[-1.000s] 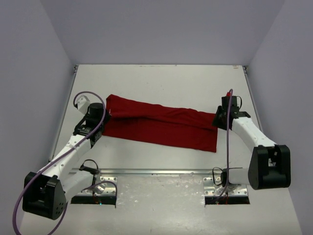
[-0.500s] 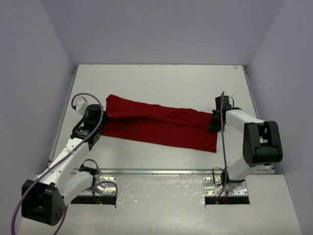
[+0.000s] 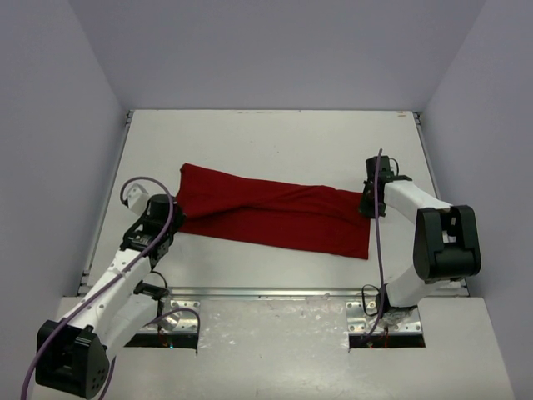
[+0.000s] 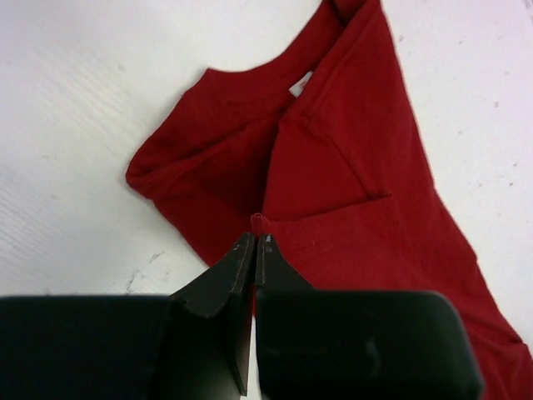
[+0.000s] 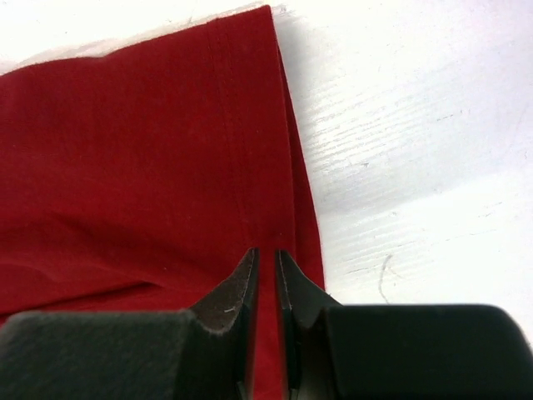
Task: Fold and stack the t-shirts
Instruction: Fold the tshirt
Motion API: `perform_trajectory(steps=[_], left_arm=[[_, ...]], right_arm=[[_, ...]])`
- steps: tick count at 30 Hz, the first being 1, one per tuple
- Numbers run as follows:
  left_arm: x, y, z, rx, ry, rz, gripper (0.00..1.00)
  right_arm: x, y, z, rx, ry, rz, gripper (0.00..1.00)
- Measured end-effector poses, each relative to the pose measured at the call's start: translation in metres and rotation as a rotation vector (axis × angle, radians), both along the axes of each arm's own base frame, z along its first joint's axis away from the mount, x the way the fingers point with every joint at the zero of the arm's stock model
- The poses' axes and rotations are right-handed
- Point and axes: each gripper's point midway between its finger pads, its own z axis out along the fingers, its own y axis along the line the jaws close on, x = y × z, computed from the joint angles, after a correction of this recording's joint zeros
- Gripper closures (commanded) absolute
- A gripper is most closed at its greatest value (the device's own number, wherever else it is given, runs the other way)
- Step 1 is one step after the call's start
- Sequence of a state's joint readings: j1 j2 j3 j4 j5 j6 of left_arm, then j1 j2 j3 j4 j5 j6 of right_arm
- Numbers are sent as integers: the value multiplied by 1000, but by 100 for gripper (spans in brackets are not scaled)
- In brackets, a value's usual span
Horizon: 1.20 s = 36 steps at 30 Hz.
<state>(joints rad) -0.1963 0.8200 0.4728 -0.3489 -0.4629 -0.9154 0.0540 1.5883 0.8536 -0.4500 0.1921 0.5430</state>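
The left tool (image 4: 256, 239), fully closed, pinches the t-shirt (image 3: 266, 217) at its 9 o'clock end; the right tool (image 5: 266, 255), nearly closed, nips its 3 o'clock hem.

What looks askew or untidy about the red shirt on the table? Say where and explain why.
The shirt lies as a long folded band slanting across the table, left end farther back. That left end is bunched, with a flap folded unevenly beside the collar. Nothing looks torn.
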Motion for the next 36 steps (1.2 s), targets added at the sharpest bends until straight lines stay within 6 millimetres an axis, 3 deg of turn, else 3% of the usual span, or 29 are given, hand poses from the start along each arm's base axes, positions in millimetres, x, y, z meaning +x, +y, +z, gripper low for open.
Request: perform_trajectory(steps=[4, 5, 6, 7, 8, 11, 17, 19, 21, 22, 25, 28, 32, 36], left_arm=[[-9, 0, -20, -5, 49, 2, 89], [-10, 0, -23, -5, 55, 5, 78], [-10, 1, -24, -5, 60, 8, 36], [-11, 1, -25, 0, 64, 7, 22], [-11, 1, -24, -5, 62, 13, 15], [-13, 2, -23, -9, 59, 17, 2], [-6, -2, 7, -5, -28, -26, 0], [3, -7, 13, 5, -25, -58, 0], [20, -10, 18, 15, 15, -62, 0], [30, -12, 24, 12, 18, -54, 0], [55, -13, 18, -9, 58, -24, 0], [55, -7, 8, -55, 111, 21, 0], [59, 2, 36, -95, 64, 72, 0], [45, 9, 76, -99, -45, 73, 0]], right_arm=[[0, -1, 0, -4, 2, 0, 86], [0, -1, 0, -3, 2, 0, 86], [0, 0, 0, -3, 2, 1, 86], [0, 0, 0, -2, 2, 2, 86], [0, 0, 0, -1, 3, 4, 86], [0, 0, 0, 1, 3, 10, 85], [2, 9, 9, 18, -27, 44, 81], [5, 25, 16, 30, -52, 103, 65], [9, 57, 23, 50, -93, 220, 47], [11, 82, 28, 76, -123, 304, 43], [11, 165, 44, 209, -213, 563, 39], [12, 241, 61, 347, -282, 781, 39], [54, 328, 75, 444, -349, 987, 38], [92, 381, 62, 473, -381, 1107, 38]])
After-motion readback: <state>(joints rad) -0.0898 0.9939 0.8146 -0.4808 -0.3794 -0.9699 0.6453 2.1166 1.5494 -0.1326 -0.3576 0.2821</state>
